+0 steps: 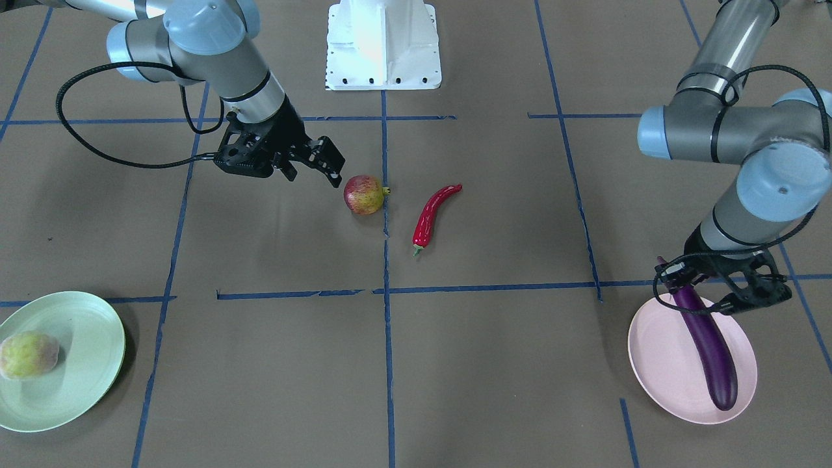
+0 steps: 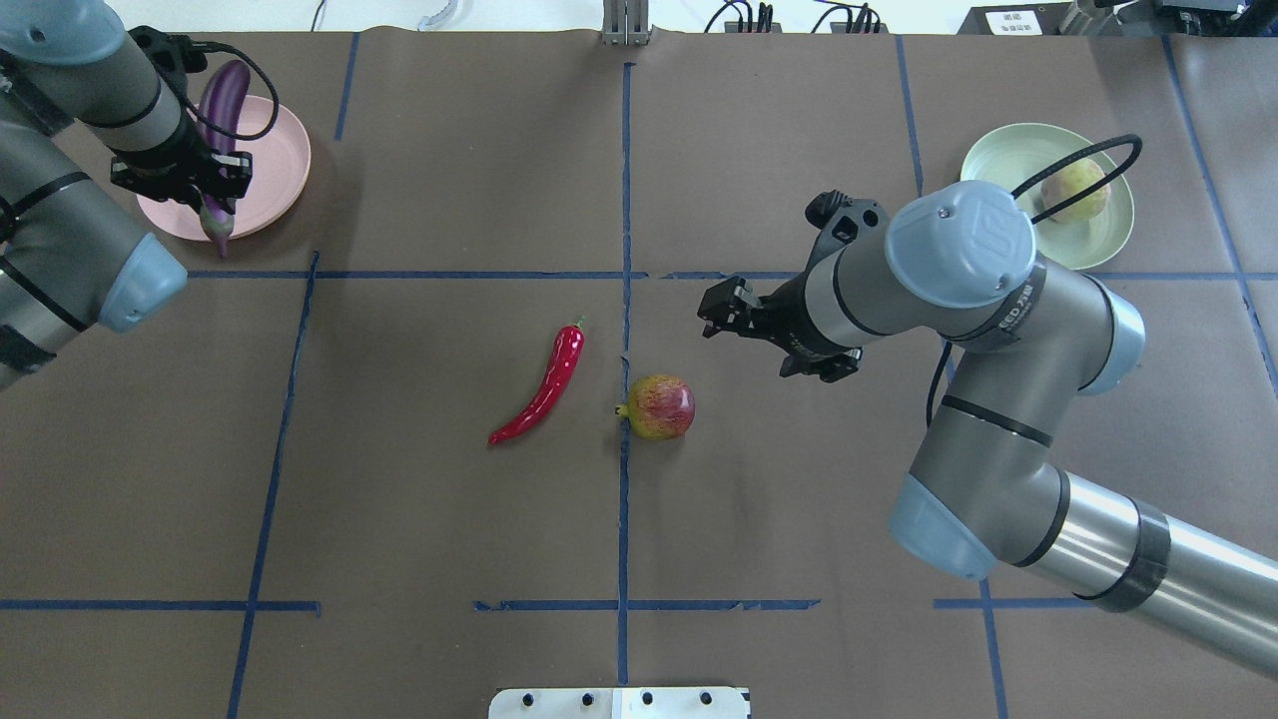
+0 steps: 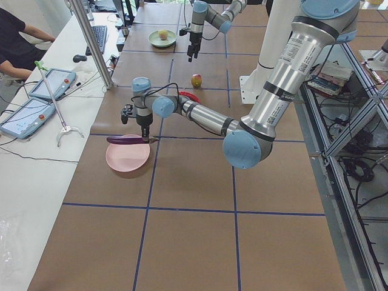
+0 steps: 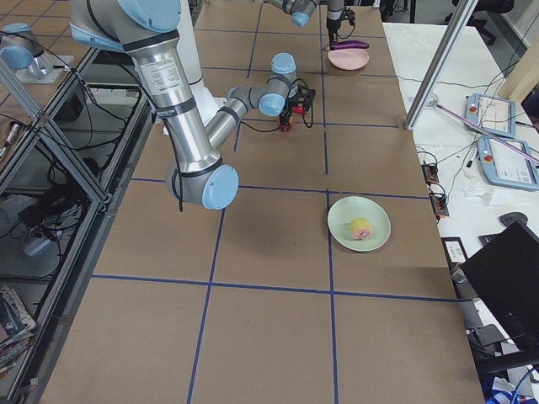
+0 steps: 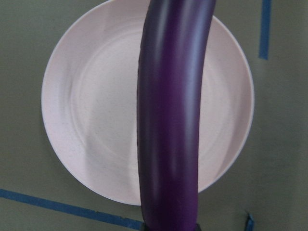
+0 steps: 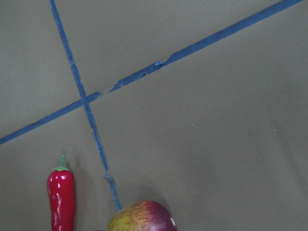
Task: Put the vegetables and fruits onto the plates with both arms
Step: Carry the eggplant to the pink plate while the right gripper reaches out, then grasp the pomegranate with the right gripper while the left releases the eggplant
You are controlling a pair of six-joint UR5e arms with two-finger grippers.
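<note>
My left gripper (image 1: 699, 294) is shut on the cap end of the purple eggplant (image 1: 710, 348) and holds it low over the pink plate (image 1: 660, 367). The left wrist view shows the eggplant (image 5: 169, 120) across that plate (image 5: 86, 120). My right gripper (image 1: 314, 178) is open and empty, close beside the red-yellow pomegranate (image 1: 364, 194) and apart from it. The red chili pepper (image 1: 430, 218) lies on the table just past the pomegranate. The peach-like fruit (image 1: 29, 355) sits on the mint green plate (image 1: 91, 325). The right wrist view shows the pomegranate (image 6: 142, 219) and the chili (image 6: 61, 197) at its lower edge.
The white base block (image 1: 383, 45) stands at the robot's side of the table. Blue tape lines mark the brown table into squares. In the overhead view the plates sit at the far corners, pink (image 2: 280, 170) on the left and green (image 2: 998, 160) on the right.
</note>
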